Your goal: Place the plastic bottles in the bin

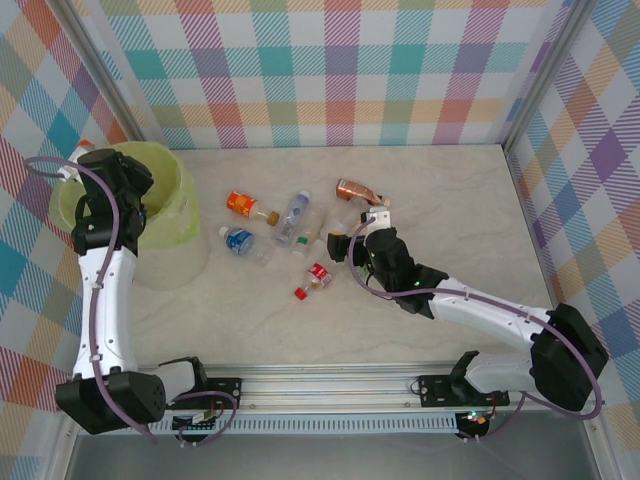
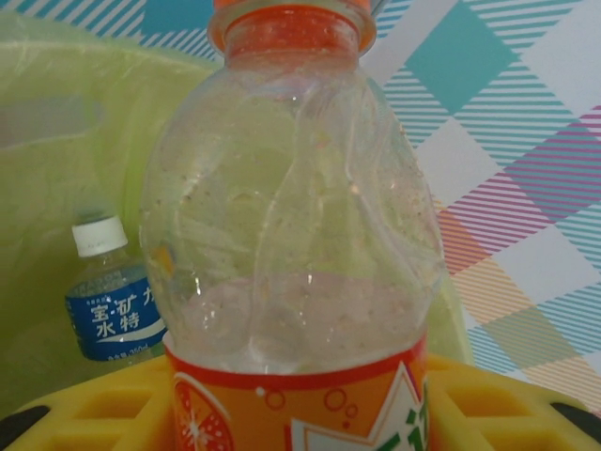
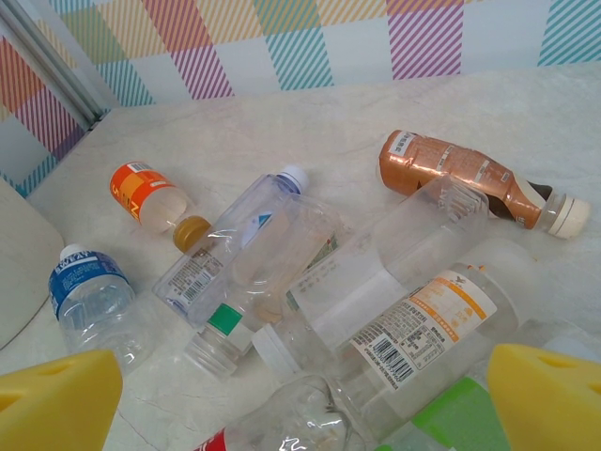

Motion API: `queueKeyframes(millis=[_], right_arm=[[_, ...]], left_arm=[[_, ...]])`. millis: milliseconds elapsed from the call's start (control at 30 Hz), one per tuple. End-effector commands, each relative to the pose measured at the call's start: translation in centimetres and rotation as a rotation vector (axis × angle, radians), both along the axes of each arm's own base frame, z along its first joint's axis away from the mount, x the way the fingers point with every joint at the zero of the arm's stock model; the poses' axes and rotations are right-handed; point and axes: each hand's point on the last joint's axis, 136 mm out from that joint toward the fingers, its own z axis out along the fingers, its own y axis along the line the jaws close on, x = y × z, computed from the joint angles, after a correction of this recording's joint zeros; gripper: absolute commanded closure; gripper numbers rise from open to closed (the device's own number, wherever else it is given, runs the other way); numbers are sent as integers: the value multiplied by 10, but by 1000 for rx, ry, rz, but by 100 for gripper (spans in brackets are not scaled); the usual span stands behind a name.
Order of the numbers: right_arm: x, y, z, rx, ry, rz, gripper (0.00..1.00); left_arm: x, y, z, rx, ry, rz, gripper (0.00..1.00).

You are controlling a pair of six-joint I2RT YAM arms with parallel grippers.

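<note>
Left gripper: opening on an orange-label bottle, which stands upright between its yellow fingers, orange cap at the top.
Place of the left gripper: up over the bin, at the far left corner of the surface.
Bin: lined with a pale yellow-green bag; a blue-label bottle with a white cap stands inside against the lining.
Right gripper: wide open, its two yellow fingers well apart, holding nothing.
Place of the right gripper: just above the cluster of loose bottles in the middle of the surface.
Brown-label bottle: lying on its side at the far right of the cluster, white cap pointing right.
Orange bottle: on its side at the far left of the cluster, with a golden-brown cap.
Blue bottle: on its side, nearest the bin.
Clear bottles: several piled crosswise, touching one another, right under the open gripper.
Red-label bottle: small, at the near edge of the cluster.
</note>
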Motion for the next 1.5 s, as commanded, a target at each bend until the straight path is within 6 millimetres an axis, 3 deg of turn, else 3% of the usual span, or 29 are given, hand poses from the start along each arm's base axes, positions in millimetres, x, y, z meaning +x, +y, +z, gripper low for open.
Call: queueKeyframes(millis=[0,67,133,267,467,667,1033,1200,1367,1467], right_arm=[[1,-1,17,52,-23,-9,0],[1,-1,17,50,-22,-8,0],[1,-1,17,51,-22,-9,0],[1,-2,16,49,-21,-9,1],[2,1,14,50,-17,-8,0],[3,4,13,49,-13,3,0],[0,8,13,47,-11,32,0],[-5,16,16,52,-40,104,0],[-24,50,24,5,-100,368,0],[-32,62,31,17,-127,457,0]], left_arm=[[8,10,-7,-84,-38,31,43],[17,9,-10,-124,-63,10,33],[23,6,-10,-146,-82,-17,30],[35,-11,1,-176,-134,-127,14],[37,-40,21,-201,-166,-290,5],[27,-62,38,-125,-141,-353,0],[25,-136,52,58,-87,-473,0],[27,-177,40,88,-57,-541,0],[26,-220,15,87,-6,-615,0],[21,-237,-3,127,56,-626,0]])
